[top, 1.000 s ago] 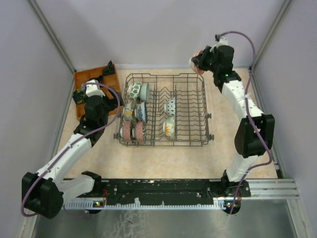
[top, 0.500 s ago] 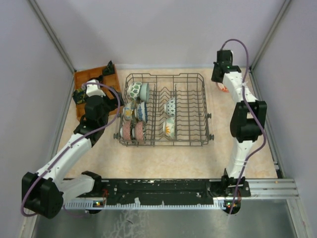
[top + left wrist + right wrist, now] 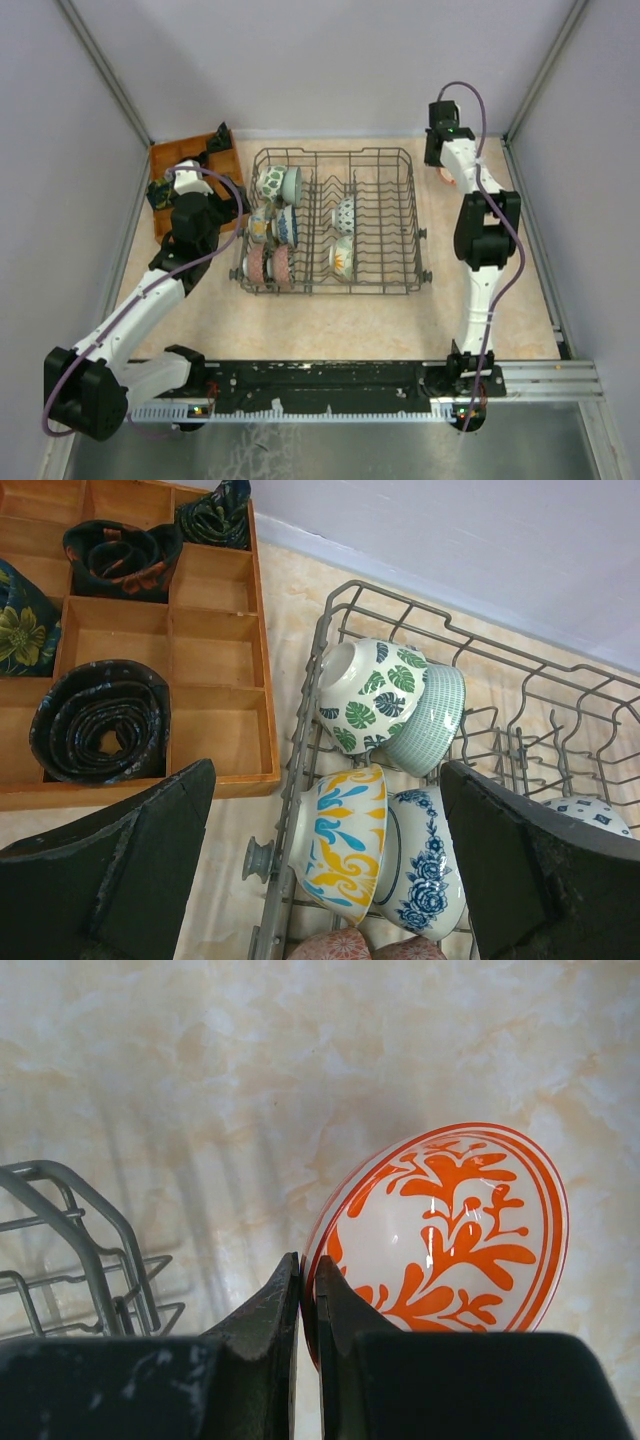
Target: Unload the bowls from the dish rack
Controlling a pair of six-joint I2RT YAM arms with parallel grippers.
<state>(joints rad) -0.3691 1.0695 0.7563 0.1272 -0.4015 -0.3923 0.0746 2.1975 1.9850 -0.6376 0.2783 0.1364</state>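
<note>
The dish rack (image 3: 410, 230) stands mid-table with several bowls on edge in it. In the left wrist view I see a green-leaf bowl (image 3: 365, 695), a pale green striped bowl (image 3: 430, 725), a yellow-and-blue bowl (image 3: 345, 845) and a blue floral bowl (image 3: 425, 875) along its left side. My left gripper (image 3: 325, 780) is open above these, holding nothing. My right gripper (image 3: 307, 1270) is shut on the rim of a red-orange patterned bowl (image 3: 450, 1230), low over the table just right of the rack's far right corner (image 3: 90, 1250). In the top view this bowl (image 3: 451, 179) peeks out under the wrist.
An orange-brown compartment tray (image 3: 185, 165) with rolled dark cloths sits left of the rack, and shows in the left wrist view (image 3: 210, 650). Two more bowls (image 3: 343, 215) stand in the rack's middle. Grey walls close in the back and sides.
My right arm swung from above the rack's far right corner out to the right and down, carrying the red-orange bowl low over the table. The left arm has not moved.
</note>
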